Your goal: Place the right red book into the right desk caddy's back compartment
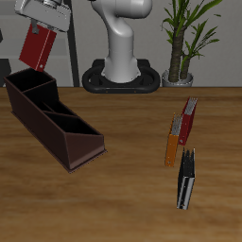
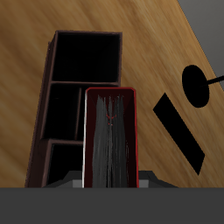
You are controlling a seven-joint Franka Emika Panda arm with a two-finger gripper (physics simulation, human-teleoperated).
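Observation:
My gripper [image 1: 44, 26] is shut on the right red book [image 1: 38, 47], a bright red book that hangs tilted in the air above the far end of the right desk caddy [image 1: 80, 149]. The caddy is a long dark maroon open-top box split by dividers, lying at an angle on the wooden table. Its back compartment [image 1: 26, 85] lies just under the book and looks empty. In the wrist view the red book [image 2: 110, 140] shows edge-on between the fingers, over the caddy's dividers [image 2: 83, 82]. The book sits between my fingertips there.
Across the table a shorter, darker red book [image 1: 188, 120] leans beside an orange book [image 1: 172, 142], with a black book [image 1: 186, 180] nearer the front edge. The robot's base [image 1: 123, 71] and a potted plant [image 1: 184, 43] stand at the back.

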